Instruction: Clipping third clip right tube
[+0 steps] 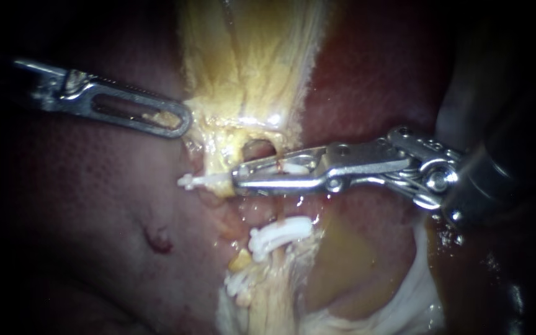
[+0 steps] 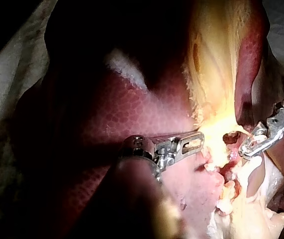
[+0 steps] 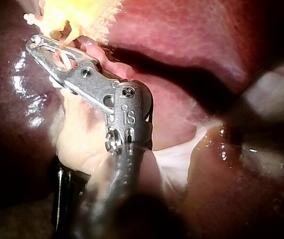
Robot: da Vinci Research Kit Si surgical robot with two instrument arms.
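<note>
Nearest us, at the right of the endoscope view, our right instrument (image 1: 238, 175) reached in level toward the centre. Its jaws were drawn narrow around a white clip (image 1: 188, 181), whose tip stuck out past them to the left. The clip lay across a tube (image 1: 259, 209), just under a small hole in the yellow tissue (image 1: 249, 74); which tube it was we could not quite tell. At lower centre, two more white clips (image 1: 280, 232) sat one under the other. Farther back, at upper left, our left instrument (image 1: 181, 121) seemed clamped on the yellow tissue's edge, over the liver (image 1: 94, 236).
</note>
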